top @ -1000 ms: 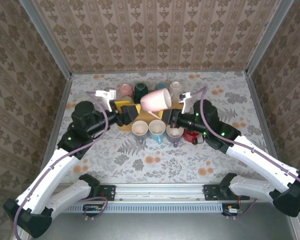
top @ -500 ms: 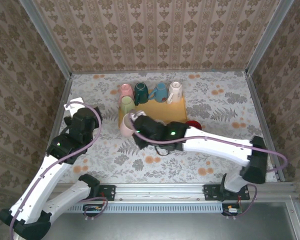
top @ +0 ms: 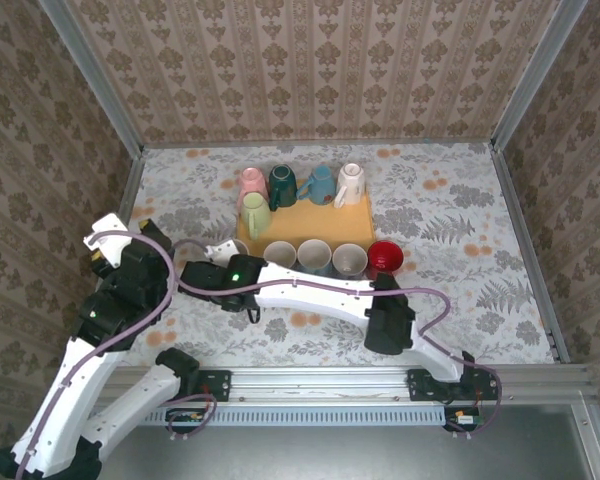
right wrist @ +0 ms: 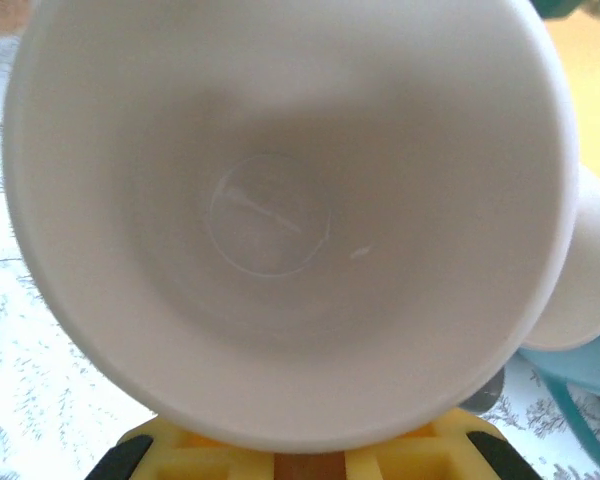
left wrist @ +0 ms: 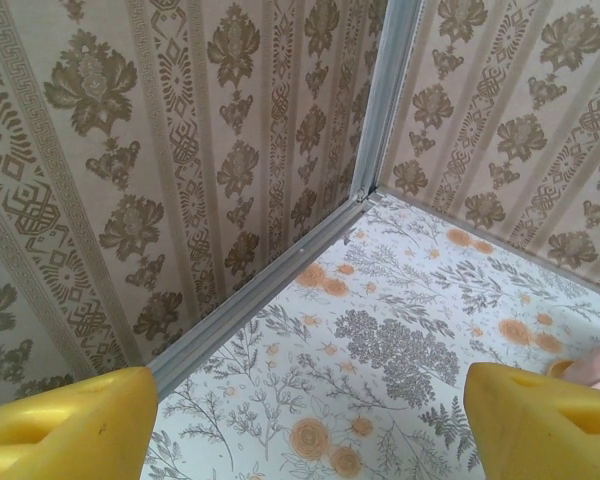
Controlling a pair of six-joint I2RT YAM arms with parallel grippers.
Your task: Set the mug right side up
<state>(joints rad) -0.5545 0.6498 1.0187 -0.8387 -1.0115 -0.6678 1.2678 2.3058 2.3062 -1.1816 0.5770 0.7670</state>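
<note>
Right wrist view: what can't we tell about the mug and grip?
- Right wrist: mug is close to the lens; its outside is hidden and its top rim is cut off.
- Right wrist: pale shape at right, handle or neighbouring mug, unclear.
- Right wrist: fingers cut by bottom edge; contact hidden under the rim.
- Top external: right gripper overlaps the mug; lifted, not resting on the table.

pale pink mug (right wrist: 280, 220), yellow-orange tray (top: 320, 222), floral tablecloth (top: 460, 200), brown damask walls (top: 310, 70).
</note>
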